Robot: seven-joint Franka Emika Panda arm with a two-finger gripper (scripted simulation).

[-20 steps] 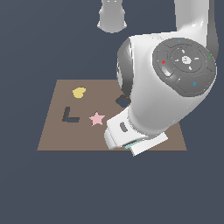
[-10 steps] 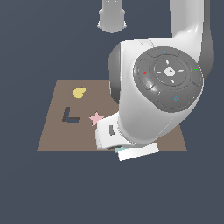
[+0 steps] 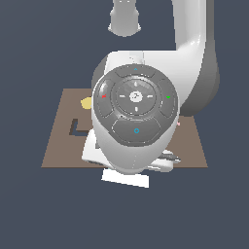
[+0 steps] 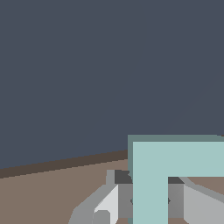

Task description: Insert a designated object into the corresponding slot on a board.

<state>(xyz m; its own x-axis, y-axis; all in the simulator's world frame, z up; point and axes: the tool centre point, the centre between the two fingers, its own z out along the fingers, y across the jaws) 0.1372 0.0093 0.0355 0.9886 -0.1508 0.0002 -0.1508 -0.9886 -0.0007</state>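
Mostly, the exterior view is blocked by the arm's big wrist housing over the board (image 3: pixel 58 146); only part of the dark L-shaped slot (image 3: pixel 75 127) shows near the board's edge on the exterior view's left, plus a yellow shape (image 3: pixel 86 102) toward the far edge. In the wrist view the pale teal L-shaped block (image 4: pixel 166 175) sits pinched between the fingers (image 4: pixel 127 199), held above the board's brown surface near its edge. Best judged: carry it over the slot, turn the L to match, lower straight.
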